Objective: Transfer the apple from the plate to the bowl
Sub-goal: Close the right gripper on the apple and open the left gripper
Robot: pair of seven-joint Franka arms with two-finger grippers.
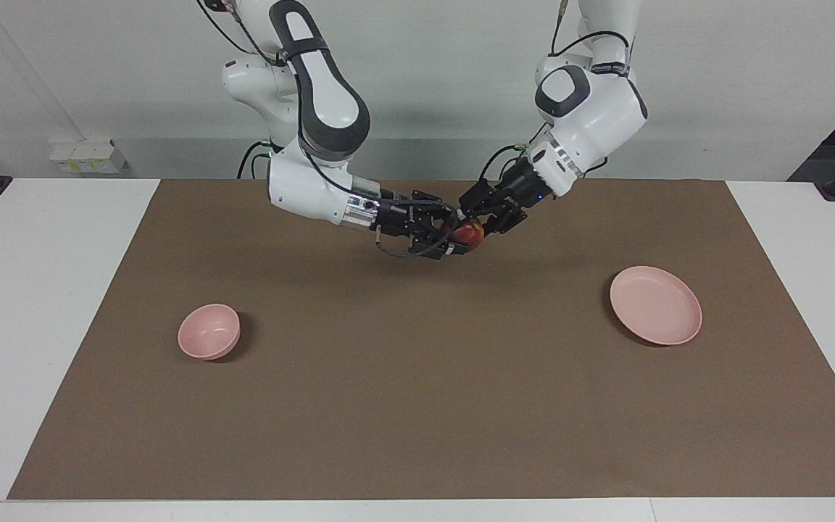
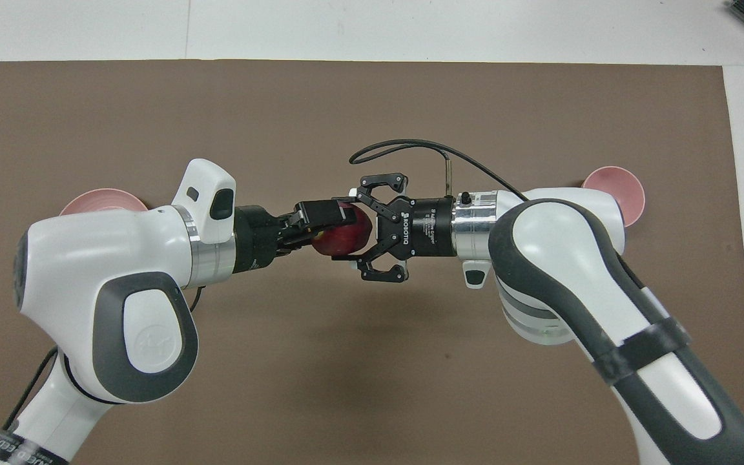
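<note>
The dark red apple (image 1: 469, 234) is up in the air over the middle of the brown mat, between both grippers. My left gripper (image 1: 477, 227) is shut on it; in the overhead view one left finger (image 2: 321, 213) lies across the apple (image 2: 346, 237). My right gripper (image 1: 452, 239) meets it head-on, closed on it, with its fingers either side of the apple (image 2: 351, 226). The pink plate (image 1: 655, 304) lies at the left arm's end with nothing on it. The pink bowl (image 1: 209, 331) stands at the right arm's end with nothing in it.
A brown mat (image 1: 417, 406) covers most of the white table. In the overhead view the left arm hides most of the plate (image 2: 97, 199) and the right arm hides part of the bowl (image 2: 617, 190). A black cable (image 2: 411, 145) loops off the right gripper.
</note>
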